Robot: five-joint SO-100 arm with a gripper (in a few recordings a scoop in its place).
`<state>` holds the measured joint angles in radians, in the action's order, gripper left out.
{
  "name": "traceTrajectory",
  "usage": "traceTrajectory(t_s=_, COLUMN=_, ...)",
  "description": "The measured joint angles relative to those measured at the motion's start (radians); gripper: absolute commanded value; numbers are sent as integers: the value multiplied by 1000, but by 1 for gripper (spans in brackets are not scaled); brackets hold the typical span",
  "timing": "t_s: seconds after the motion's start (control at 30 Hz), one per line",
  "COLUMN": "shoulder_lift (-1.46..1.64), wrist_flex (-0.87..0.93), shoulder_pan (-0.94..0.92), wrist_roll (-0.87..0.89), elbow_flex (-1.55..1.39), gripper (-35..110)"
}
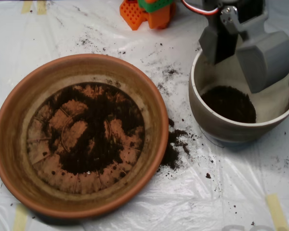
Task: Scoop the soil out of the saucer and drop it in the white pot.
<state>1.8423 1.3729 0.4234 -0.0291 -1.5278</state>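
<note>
The terracotta saucer (19,120) lies at the left, with a thin patchy layer of dark soil (94,130) spread over its ridged base. At the right stands the white pot (207,120), holding a mound of soil (229,103) at its bottom. My grey scoop (236,72) hangs over the pot's back half, above the rim. Its two shells stand apart, the larger light-grey shell on the right and a darker one on the left. I see no soil between them.
Spilled soil (173,147) lies on the white plastic sheet between saucer and pot, with finer crumbs scattered behind them. An orange and green printed part (147,12) sits at the back edge. Tape strips (274,209) hold the sheet down.
</note>
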Motion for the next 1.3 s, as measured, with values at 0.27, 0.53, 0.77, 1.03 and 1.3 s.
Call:
traceTrajectory(t_s=0.27, shoulder_lift=0, wrist_flex=40, shoulder_pan=-26, wrist_roll=21, elbow_flex=74, gripper=36)
traceTrajectory(t_s=0.53, shoulder_lift=0, wrist_flex=54, shoulder_pan=-156, wrist_roll=81, elbow_flex=239, gripper=41)
traceTrajectory(t_s=0.77, shoulder_lift=-20, wrist_flex=49, shoulder_pan=-365, wrist_roll=140, elbow_flex=245, gripper=44)
traceTrajectory(t_s=1.03, shoulder_lift=-31, wrist_flex=-84, shoulder_pan=-586, wrist_roll=77, elbow_flex=-69, gripper=54)
traceTrajectory(t_s=1.3, shoulder_lift=-31, wrist_flex=-163, shoulder_pan=-687, wrist_roll=-49, elbow_flex=-333, gripper=59)
